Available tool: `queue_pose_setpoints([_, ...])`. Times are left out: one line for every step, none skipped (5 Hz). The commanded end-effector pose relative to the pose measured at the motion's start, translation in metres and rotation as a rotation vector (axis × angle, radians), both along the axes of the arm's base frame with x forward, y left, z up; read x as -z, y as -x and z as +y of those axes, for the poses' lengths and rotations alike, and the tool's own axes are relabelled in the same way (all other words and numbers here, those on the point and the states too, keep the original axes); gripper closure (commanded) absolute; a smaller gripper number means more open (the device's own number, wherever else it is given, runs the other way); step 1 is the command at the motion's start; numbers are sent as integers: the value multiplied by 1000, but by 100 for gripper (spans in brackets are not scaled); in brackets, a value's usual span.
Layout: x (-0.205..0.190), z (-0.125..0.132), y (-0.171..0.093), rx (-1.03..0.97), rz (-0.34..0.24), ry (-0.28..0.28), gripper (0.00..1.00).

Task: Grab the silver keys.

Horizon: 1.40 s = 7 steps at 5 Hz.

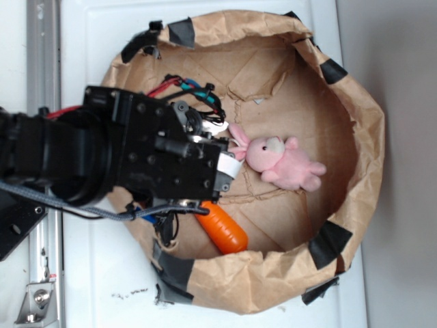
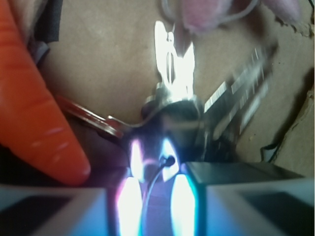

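Exterior view: we see the black robot arm reaching in from the left, its gripper pointing almost straight down into a crumpled brown paper bowl (image 1: 362, 130) patched with black tape, which stands on a white surface (image 1: 89, 287). The black gripper (image 1: 229, 164) is beside a pink plush bunny (image 1: 283, 162) lying near the bowl's middle, while an orange plastic carrot (image 1: 223, 227) rests just beside the arm's lower edge. The bowl's raised wall presumably keeps the loose items within reach. The keys are mostly hidden here beneath the gripper. Wrist view: we look along the gripper (image 2: 157, 196) at the bunch of flat shiny silver keys (image 2: 189, 98), fanned on the brown paper directly ahead, close to its tips, with the carrot to the left and the bunny's pink body at the top edge. The fingers stand apart, and we judge that nothing is held between them yet.
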<state>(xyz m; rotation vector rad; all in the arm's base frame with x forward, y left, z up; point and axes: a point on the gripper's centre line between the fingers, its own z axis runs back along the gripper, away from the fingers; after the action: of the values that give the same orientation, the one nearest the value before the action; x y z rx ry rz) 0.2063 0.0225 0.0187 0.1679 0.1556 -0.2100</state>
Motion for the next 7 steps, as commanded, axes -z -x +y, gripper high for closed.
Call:
queue_pose_setpoints([-7,6,-6,-27,-33,-3,100])
queue_pose_setpoints([-7,6,-6,-29,-37,-5,100])
queue_pose_setpoints([-7,7,-7,-38,-41,-10,100])
queue_pose_setpoints([-26,6,-13,-89,-76,1,100])
queue_pose_setpoints([-70,-2,-32,-240,-139,81,100])
queue_pose_setpoints([-103,-4,-55,-351,-145,206,100])
queue_pose_setpoints([-143,-22,-44,-303,-176,360,100])
